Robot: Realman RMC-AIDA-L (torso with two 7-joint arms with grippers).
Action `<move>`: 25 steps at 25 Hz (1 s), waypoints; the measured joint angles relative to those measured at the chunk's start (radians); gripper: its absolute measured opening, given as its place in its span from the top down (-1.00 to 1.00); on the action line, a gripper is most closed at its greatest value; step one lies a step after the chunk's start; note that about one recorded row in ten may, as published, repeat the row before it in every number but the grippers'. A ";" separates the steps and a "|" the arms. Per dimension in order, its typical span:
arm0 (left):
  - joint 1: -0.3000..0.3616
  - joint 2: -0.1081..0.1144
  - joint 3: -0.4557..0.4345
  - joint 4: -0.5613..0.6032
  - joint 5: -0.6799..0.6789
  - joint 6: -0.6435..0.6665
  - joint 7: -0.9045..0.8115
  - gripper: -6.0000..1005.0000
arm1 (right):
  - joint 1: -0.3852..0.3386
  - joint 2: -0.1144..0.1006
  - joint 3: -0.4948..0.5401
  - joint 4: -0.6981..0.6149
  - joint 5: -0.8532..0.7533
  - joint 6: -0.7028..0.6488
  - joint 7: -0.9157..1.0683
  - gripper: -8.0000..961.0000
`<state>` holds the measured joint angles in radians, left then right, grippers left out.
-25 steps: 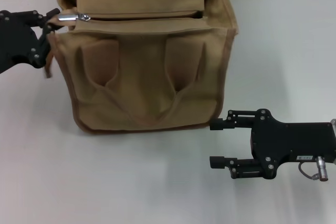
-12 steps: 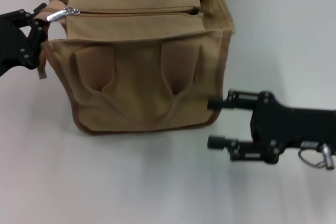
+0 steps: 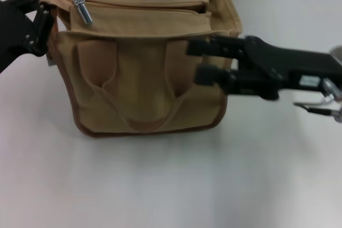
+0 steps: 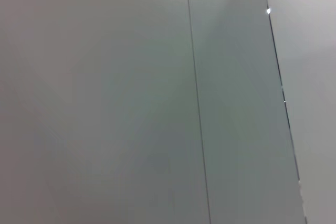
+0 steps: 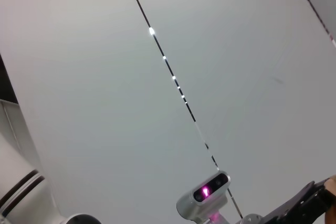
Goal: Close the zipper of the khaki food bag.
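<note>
The bag (image 3: pixel 147 62) is shown standing on the white table (image 3: pixel 160 185), its handles hanging down the near face. The zipper (image 3: pixel 144 8) runs along the top from the left corner toward the right end; its silver pull (image 3: pixel 82 9) lies near the left corner, and a dark gap is visible near the right end, so the top is judged not yet closed along its whole length.

The left gripper (image 3: pixel 47 9) is held against the bag's upper left corner; its fingers are closed on the fabric, and the pull is seen just beside it, not between the fingers. The right gripper (image 3: pixel 196 60) is raised in front of the bag's right half, its two fingers spread apart with nothing between them.

The step in hand is judged to be the approach: the corner is steadied on the left while the right arm is brought toward the top. The next move calls for the pull to be reached and pinched, then drawn along the track to the right end while the corner is held taut.

The left wrist view shows only grey wall panels; the right one also shows parts of the robot.
</note>
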<state>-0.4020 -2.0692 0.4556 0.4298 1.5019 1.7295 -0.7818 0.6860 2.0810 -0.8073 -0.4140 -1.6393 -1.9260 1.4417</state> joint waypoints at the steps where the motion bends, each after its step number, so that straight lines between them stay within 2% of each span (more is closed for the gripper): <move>1: -0.006 0.000 0.000 -0.002 -0.001 0.002 -0.001 0.94 | 0.017 0.001 0.000 0.000 0.000 0.010 0.024 -0.48; 7: -0.074 0.000 0.013 -0.019 0.000 -0.001 -0.039 0.94 | 0.091 0.006 0.002 0.040 0.004 0.105 0.076 -0.47; 13: -0.084 0.008 -0.004 -0.013 -0.012 -0.093 -0.144 0.94 | 0.101 0.007 0.002 0.070 0.039 0.208 0.089 -0.43; 14: -0.084 0.009 0.010 -0.010 -0.008 -0.089 -0.150 0.94 | 0.103 0.007 0.000 0.071 0.044 0.218 0.089 -0.43; 15: -0.087 0.007 0.088 0.019 0.010 -0.079 -0.148 0.94 | 0.108 0.007 -0.001 0.071 0.048 0.233 0.090 -0.42; 16: -0.087 0.007 0.088 0.019 0.010 -0.079 -0.148 0.94 | 0.108 0.007 -0.001 0.071 0.048 0.233 0.090 -0.42; 19: -0.087 0.003 0.179 0.059 0.001 -0.076 -0.158 0.94 | 0.117 0.007 -0.001 0.072 0.049 0.251 0.092 -0.40; 22: -0.085 0.005 0.154 0.034 -0.061 -0.077 -0.190 0.94 | 0.127 0.007 -0.001 0.076 0.049 0.272 0.094 -0.39; 25: -0.086 0.007 0.189 0.040 -0.048 -0.057 -0.189 0.94 | 0.143 0.007 -0.005 0.082 0.049 0.301 0.096 -0.37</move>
<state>-0.4880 -2.0618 0.6442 0.4693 1.4536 1.6724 -0.9708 0.8286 2.0878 -0.8127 -0.3322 -1.5904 -1.6245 1.5373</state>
